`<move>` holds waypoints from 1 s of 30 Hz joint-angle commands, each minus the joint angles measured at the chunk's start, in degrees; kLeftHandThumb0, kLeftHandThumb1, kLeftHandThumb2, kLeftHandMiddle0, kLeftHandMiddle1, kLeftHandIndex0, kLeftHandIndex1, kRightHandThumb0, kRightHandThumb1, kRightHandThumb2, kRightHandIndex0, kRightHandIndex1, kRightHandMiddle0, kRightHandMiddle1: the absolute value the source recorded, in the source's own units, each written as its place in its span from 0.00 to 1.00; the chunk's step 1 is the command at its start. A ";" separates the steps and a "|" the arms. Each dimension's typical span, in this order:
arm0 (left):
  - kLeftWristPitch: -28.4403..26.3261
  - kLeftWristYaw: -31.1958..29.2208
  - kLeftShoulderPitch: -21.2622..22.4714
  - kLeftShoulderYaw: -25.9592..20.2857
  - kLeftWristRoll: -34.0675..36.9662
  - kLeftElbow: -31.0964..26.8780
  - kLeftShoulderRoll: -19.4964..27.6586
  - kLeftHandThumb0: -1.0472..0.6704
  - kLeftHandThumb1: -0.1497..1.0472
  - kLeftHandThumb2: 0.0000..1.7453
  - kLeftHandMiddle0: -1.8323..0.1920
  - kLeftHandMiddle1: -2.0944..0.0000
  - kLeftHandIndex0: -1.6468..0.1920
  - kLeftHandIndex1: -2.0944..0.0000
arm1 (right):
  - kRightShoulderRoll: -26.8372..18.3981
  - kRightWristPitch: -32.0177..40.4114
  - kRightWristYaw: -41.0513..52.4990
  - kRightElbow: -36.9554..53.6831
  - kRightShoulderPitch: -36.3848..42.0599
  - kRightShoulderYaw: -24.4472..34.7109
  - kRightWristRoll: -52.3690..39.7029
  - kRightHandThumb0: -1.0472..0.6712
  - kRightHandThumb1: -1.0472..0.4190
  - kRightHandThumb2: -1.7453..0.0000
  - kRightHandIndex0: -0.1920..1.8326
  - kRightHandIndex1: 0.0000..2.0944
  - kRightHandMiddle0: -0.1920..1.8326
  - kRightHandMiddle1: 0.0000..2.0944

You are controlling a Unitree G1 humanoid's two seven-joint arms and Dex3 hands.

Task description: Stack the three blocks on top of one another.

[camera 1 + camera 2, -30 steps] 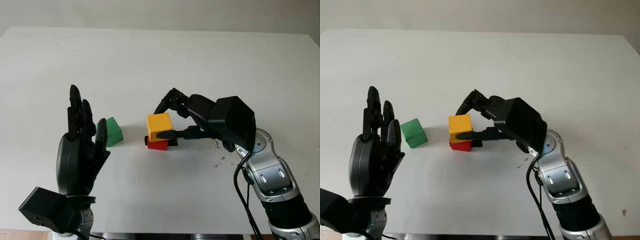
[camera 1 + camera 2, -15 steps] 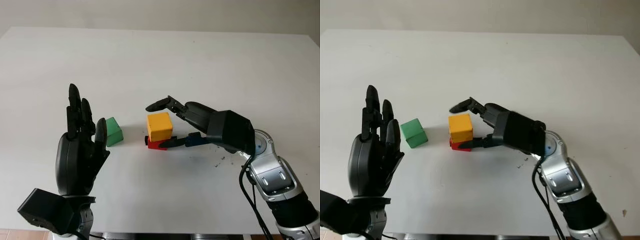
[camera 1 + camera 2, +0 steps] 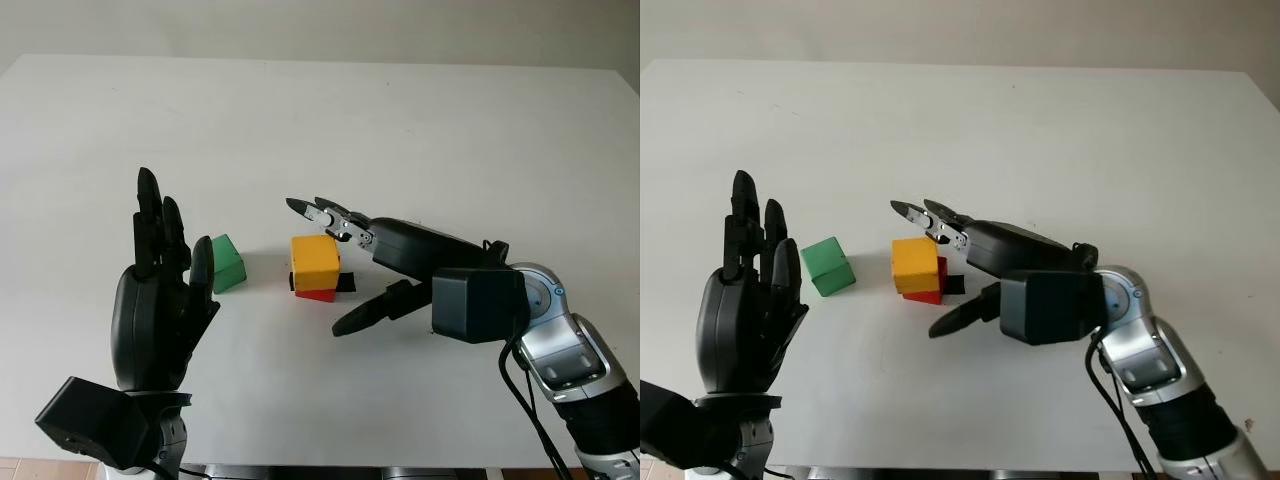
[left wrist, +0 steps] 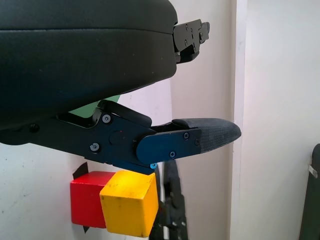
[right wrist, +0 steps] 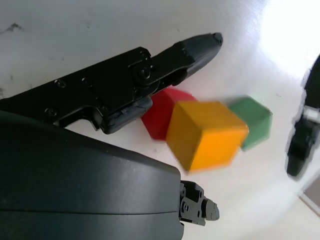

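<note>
At frame centre the yellow block is seen sitting on the red block, offset — it could be toppled if brushed by the open, empty right hand flanking it. Three blocks are counted; the green block lies left, beside the raised, open left hand.

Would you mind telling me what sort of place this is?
Probably a robot test bench: a bare white table holding only toy blocks, yellow block on red block, with a green block beside.
</note>
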State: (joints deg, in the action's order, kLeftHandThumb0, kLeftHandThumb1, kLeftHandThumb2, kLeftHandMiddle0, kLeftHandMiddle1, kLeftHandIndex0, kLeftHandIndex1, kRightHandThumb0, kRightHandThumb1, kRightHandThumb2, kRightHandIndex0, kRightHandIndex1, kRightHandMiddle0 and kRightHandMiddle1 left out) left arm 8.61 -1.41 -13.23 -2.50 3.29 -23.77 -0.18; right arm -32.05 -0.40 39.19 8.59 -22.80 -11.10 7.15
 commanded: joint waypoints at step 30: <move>-4.71 2.03 2.28 -8.25 -14.25 -5.52 10.37 0.25 1.00 0.22 0.81 0.96 0.85 0.96 | 11.79 19.19 -19.42 0.61 6.37 20.10 -19.99 0.19 0.00 0.72 0.00 0.00 0.00 0.00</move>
State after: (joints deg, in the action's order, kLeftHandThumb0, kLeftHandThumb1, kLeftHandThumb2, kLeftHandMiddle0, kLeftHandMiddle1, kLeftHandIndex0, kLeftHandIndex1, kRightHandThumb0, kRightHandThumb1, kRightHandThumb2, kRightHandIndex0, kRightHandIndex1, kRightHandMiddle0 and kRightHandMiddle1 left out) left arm 4.66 -0.22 -11.33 -9.57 -7.67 -26.57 8.29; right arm -21.57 17.99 20.36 7.41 -17.72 8.07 -11.64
